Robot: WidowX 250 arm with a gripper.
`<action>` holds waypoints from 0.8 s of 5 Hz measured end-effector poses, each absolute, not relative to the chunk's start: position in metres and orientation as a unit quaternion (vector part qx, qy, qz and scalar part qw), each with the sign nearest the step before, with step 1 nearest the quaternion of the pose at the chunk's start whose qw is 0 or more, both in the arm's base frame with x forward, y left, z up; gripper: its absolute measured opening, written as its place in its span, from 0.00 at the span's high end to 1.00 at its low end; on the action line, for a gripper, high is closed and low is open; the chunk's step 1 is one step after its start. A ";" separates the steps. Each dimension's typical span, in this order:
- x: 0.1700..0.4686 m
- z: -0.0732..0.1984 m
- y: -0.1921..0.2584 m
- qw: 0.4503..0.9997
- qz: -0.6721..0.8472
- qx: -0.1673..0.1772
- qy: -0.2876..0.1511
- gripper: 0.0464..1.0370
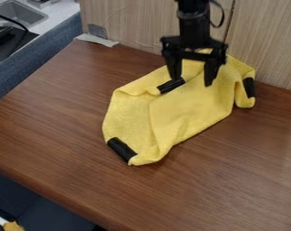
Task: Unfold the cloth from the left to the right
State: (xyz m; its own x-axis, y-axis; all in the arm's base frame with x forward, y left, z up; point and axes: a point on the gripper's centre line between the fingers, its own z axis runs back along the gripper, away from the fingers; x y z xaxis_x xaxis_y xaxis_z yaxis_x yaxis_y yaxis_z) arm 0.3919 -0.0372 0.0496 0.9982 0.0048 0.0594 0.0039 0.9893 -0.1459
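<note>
The claw (193, 81) is being held pointing down over the far part of the table (69, 122), with its fingers (175, 70) being kept spread apart. The view's left fingertip is being seen at a black patch (171, 85) on the cloth (189, 108); whether it is touching cannot be told. The other fingertip is being shown over plain yellow material. The claw is being carried by the black arm (193, 27), which is being brought in from the view's top edge.

The yellow cloth is being supported by the table near its far edge, and is being stretched slantwise from there toward the table's middle. Its far side is being partly covered by the arm and claw. It is being left rumpled and partly folded, a long crease being formed down its nearer half. Its nearest corner is being marked by a second black patch (121, 150), and its right end, where the material is being bunched, by a third (248, 87).

Along the table's far edge a wood-grain panel (123, 20) is being raised. At the far left corner a pale strip (97, 40) is being laid, with a small grey piece (97, 31) being propped just beside it. Beyond the left edge, a sink (22, 12) is being set into a light counter (61, 11).
</note>
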 end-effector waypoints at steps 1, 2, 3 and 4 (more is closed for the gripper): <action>0.392 0.046 -0.030 0.996 0.019 -0.077 -0.028 0.04; 0.387 0.031 -0.025 0.997 0.025 -0.072 -0.001 0.04; 0.387 0.030 -0.020 0.996 0.034 -0.077 0.002 0.08; 0.383 0.026 -0.016 0.997 0.038 -0.067 0.015 0.31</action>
